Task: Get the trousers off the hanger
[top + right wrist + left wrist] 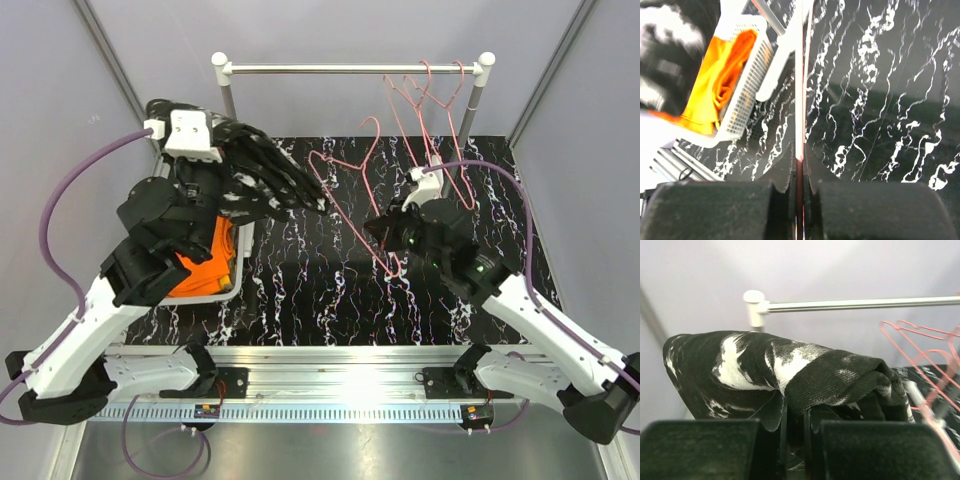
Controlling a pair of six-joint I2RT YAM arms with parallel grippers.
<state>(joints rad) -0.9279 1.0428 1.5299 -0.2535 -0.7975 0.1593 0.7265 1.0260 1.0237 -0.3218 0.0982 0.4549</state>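
Note:
The black trousers with white splashes (265, 175) hang raised over the table's left side, bunched up, and fill the left wrist view (790, 370). My left gripper (792, 412) is shut on a fold of them. Their right end reaches the left corner of a pink wire hanger (350, 190); I cannot tell if they still touch. My right gripper (383, 232) is shut on that hanger's wire (799, 100), holding it above the table (880, 100). Bright orange trousers (205, 262) lie in a white basket (238, 270) at the left, also in the right wrist view (722, 75).
A metal rail (350, 69) on two posts spans the back, with other pink hangers (432, 100) on its right half. The basket (747, 95) sits under my left arm. The table top is black marble pattern; grey walls close in both sides.

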